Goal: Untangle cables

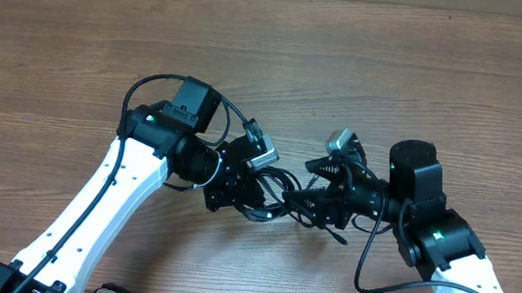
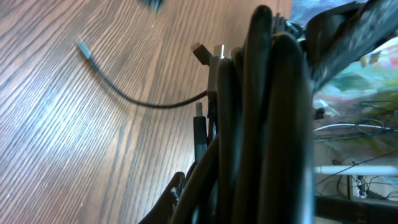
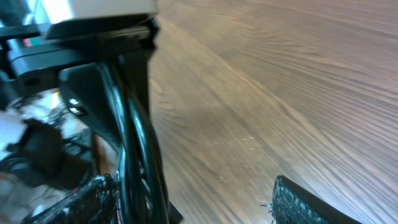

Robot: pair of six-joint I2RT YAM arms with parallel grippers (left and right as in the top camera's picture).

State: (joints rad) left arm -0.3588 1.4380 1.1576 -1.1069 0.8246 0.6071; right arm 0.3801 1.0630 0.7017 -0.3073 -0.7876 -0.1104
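the cables (image 1: 280, 196) are hanging as a tangled black bundle above the middle of the bench (image 1: 273, 39), strung between the two tools. in the left wrist view they are standing thick and close up, a few metal-tipped plug ends (image 2: 208, 53) are poking out beside them, and one thin strand (image 2: 124, 93) is trailing away over the wood. the left tool (image 1: 254, 187) is pinching tight on the cables. the right tool (image 1: 318, 204) is standing wide. its textured pads (image 3: 305, 202) are well apart, with the cables running between them, close to one pad and clear of the other.
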